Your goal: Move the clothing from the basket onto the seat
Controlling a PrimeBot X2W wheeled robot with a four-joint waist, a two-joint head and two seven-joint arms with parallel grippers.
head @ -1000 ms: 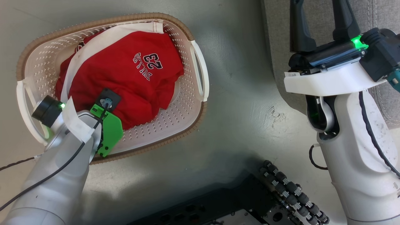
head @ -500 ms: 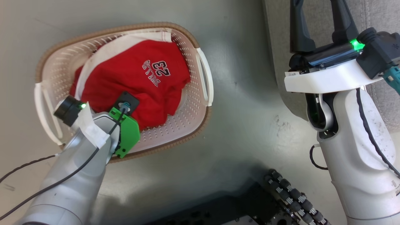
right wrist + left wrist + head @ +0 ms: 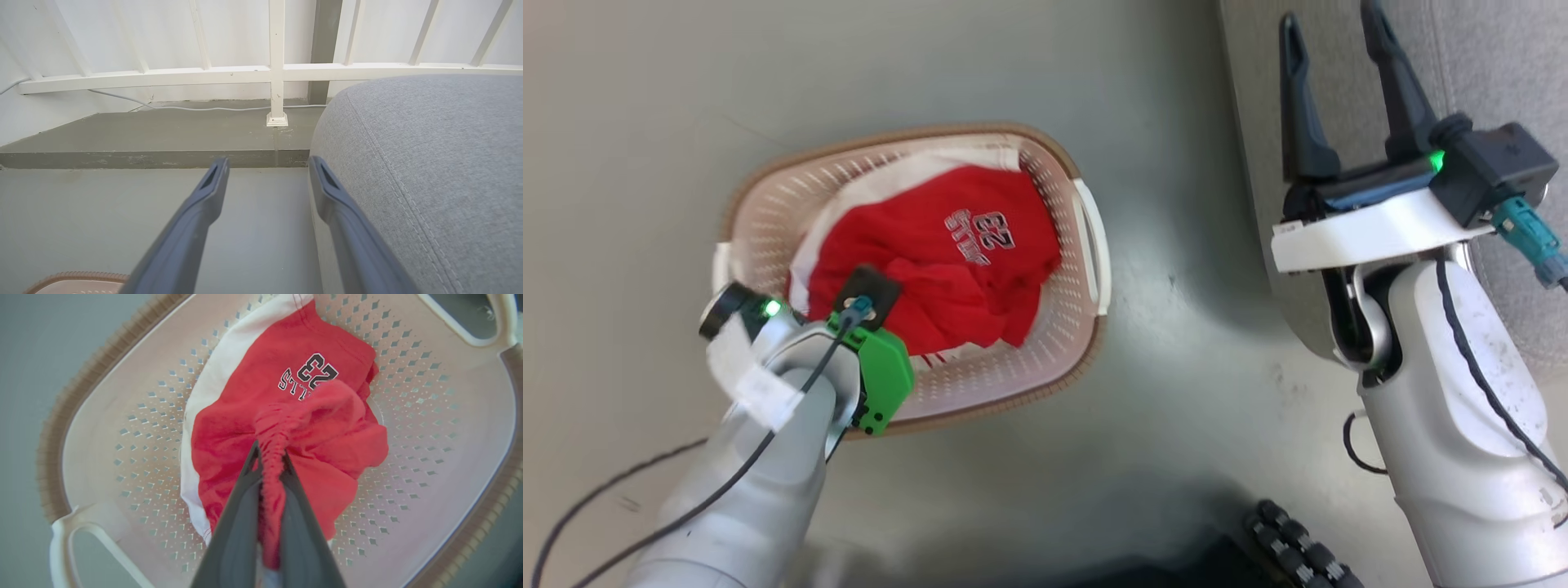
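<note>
The red clothing (image 3: pixel 947 269) with white trim and a "23" print lies bunched in the cream perforated basket (image 3: pixel 1070 343) on the floor. In the left wrist view my left gripper (image 3: pixel 269 457) is shut on a gathered red fold of the clothing (image 3: pixel 310 416), which rises from the pile toward the camera. The basket (image 3: pixel 449 416) surrounds it. My right gripper (image 3: pixel 1331 41) stands open at the left edge of the grey seat (image 3: pixel 1486 65). In the right wrist view the right gripper (image 3: pixel 267 167) holds nothing, with the seat (image 3: pixel 429 155) at its right.
The grey-green floor (image 3: pixel 1176 384) lies between basket and seat. A white railing (image 3: pixel 278 73) with a cable runs along a raised step beyond. A dark part of my base (image 3: pixel 1298 547) shows at the bottom. A black cable (image 3: pixel 596 498) trails at lower left.
The head camera has pulled back and shifted, so the basket looks smaller and further right. The clothing has bunched up under my left gripper.
</note>
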